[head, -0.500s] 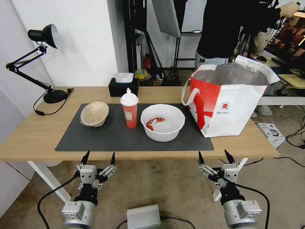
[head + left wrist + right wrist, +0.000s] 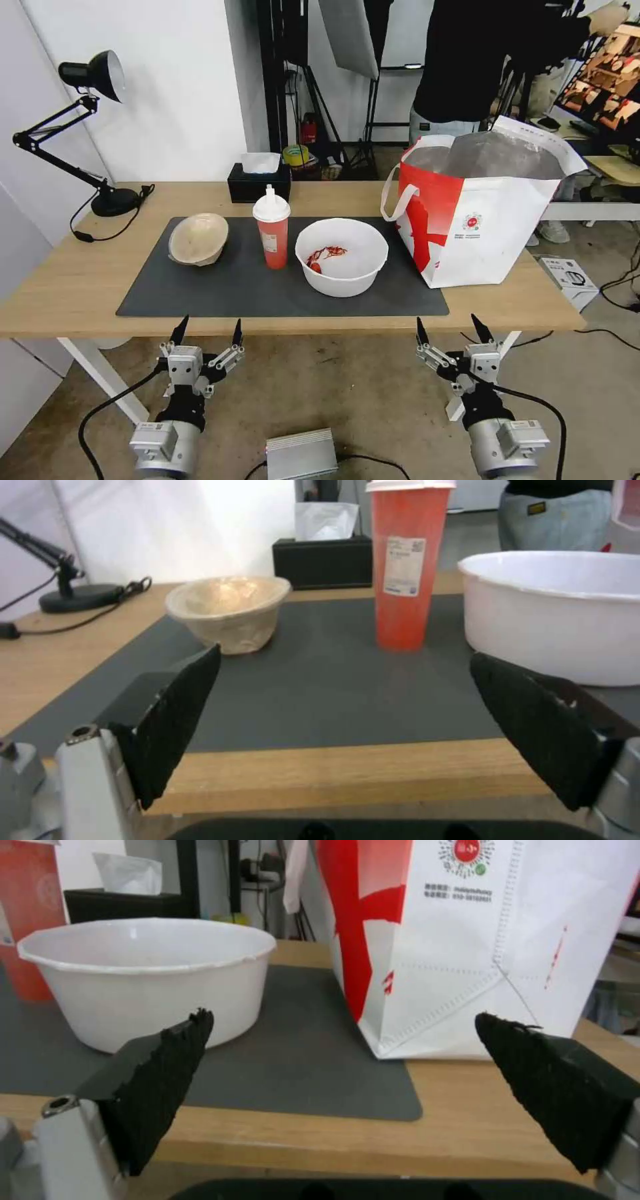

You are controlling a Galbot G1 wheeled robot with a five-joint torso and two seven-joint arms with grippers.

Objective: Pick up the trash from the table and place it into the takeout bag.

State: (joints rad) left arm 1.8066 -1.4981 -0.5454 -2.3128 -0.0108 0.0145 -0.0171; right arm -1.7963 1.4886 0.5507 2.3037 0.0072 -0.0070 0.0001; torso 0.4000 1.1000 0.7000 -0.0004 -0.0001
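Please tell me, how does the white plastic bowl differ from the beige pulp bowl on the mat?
The white plastic bowl stands upright, and so does the beige pulp bowl, its opening facing up. The white bowl is wider and holds red scraps; the beige bowl looks empty. The white bowl is nearer the takeout bag. Both rest on the dark mat.

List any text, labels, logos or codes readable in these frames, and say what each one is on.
Nothing here reads as clear words.
Red-and-white takeout bag: round red logo ringed with dots, and two lines of small print under it; too blurred to quote.
Red drink cup with white lid: white sticker with a square code and fine print; unreadable.
White box with a kettle picture on the floor: no lettering legible.
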